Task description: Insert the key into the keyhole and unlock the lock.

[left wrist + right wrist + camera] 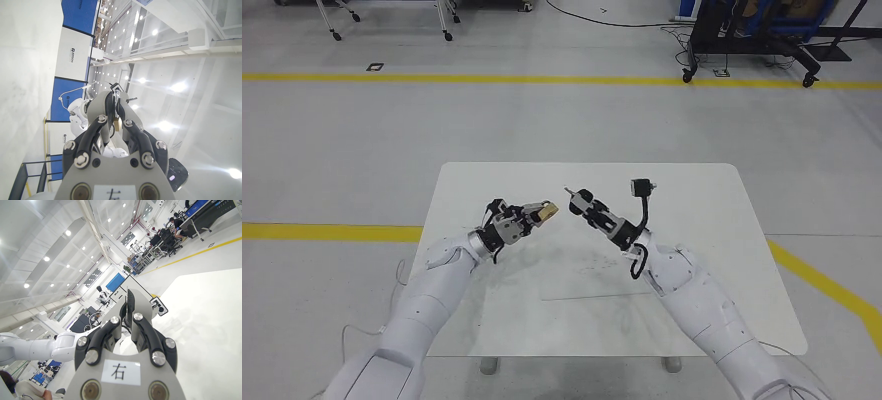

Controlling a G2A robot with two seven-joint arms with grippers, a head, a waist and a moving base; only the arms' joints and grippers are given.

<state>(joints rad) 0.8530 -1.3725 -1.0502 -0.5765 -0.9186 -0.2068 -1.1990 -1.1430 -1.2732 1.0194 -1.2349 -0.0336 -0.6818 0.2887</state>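
Note:
Over the middle of the white table (692, 200), my left gripper (530, 214) is shut on a brass padlock (544, 211). The lock's free end points toward the other arm. In the left wrist view the brass body (117, 124) and silver shackle (116, 94) sit clamped between the pads. My right gripper (580, 200) is shut on a small key (568, 191) whose tip points past the lock, with a small gap between them. The key (132, 99) pokes out just beyond the right fingers. In the right wrist view the pads (130, 302) are pressed together and hide the key.
Both grippers hover above the tabletop, near its far half. The table's far edge (592, 165) lies just behind them. A wheeled dark rack (752, 40) and a metal cart (392, 15) stand on the floor far behind.

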